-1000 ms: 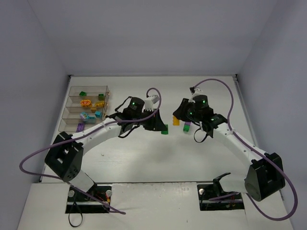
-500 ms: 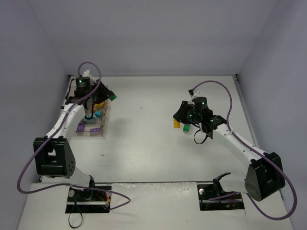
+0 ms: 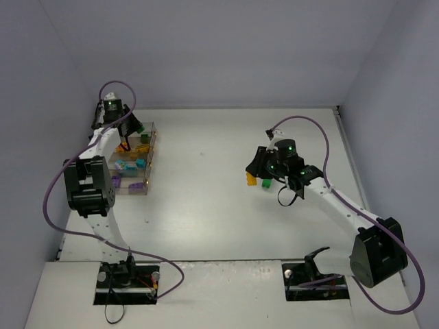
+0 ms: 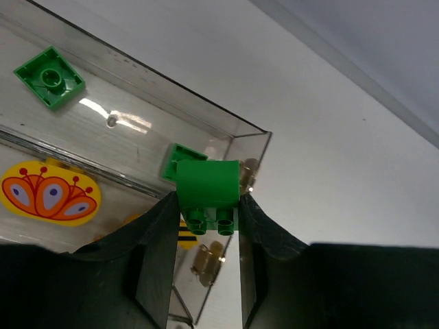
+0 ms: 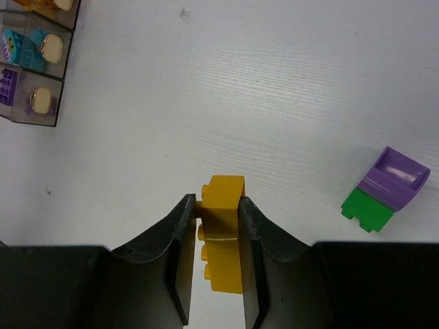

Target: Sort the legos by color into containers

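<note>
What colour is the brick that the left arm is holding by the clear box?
Green; the brick shows best in the left wrist view.

Colour record: legos, transparent colourless containers (image 4: 206, 123), white table (image 5: 274, 103).
Listed: curved green brick (image 4: 208, 181); flat green tile (image 4: 49, 77); yellow piece (image 4: 50, 193) printed with orange-red petals; plain yellow brick (image 5: 222, 236); purple piece (image 5: 384, 190) stacked on green; teal brick (image 5: 20, 44); purple brick (image 5: 8, 86).

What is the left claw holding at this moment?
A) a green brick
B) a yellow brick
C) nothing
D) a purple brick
A: the left wrist view shows a green brick pinched in the left claw by a corner of the clear box; the yellow brick is in the right claw.
</note>
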